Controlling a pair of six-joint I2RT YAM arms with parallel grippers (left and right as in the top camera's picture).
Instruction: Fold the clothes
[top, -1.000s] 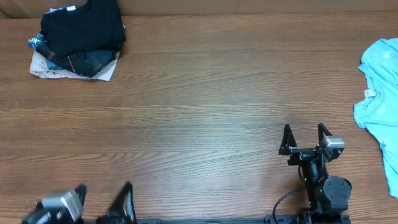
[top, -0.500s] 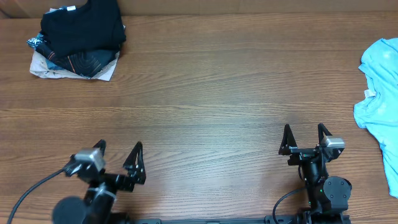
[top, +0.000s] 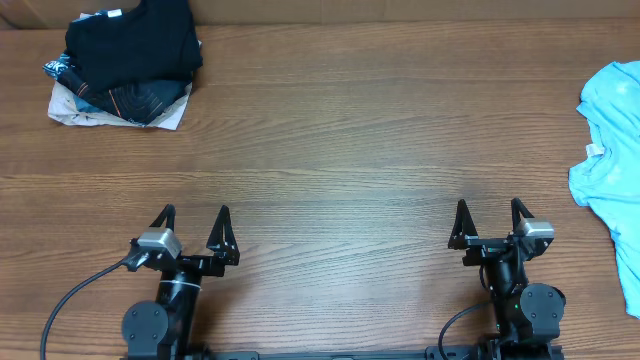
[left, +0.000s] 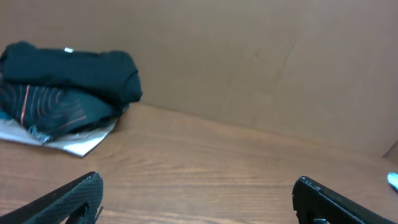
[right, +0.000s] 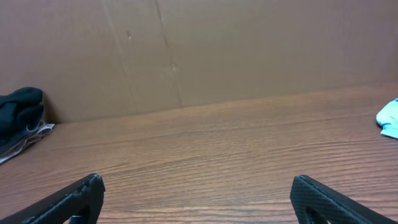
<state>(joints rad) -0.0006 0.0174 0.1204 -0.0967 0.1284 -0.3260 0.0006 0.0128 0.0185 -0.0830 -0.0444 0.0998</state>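
Observation:
A folded black shirt (top: 135, 40) with a small white label lies on top of a pile of folded clothes at the far left; it also shows in the left wrist view (left: 68, 68). A light blue T-shirt (top: 612, 150) lies crumpled at the right edge, and a corner of it shows in the right wrist view (right: 390, 118). My left gripper (top: 192, 222) is open and empty near the front left. My right gripper (top: 488, 215) is open and empty near the front right. Both point toward the far side, well apart from the clothes.
The pile under the black shirt holds dark patterned and light garments (top: 110, 100). A brown cardboard wall (right: 217, 50) stands along the far edge of the wooden table (top: 330, 160).
My left arm has come in from the bottom left corner and moved up and right to rest at the front left, jaws open. The right arm has not moved.

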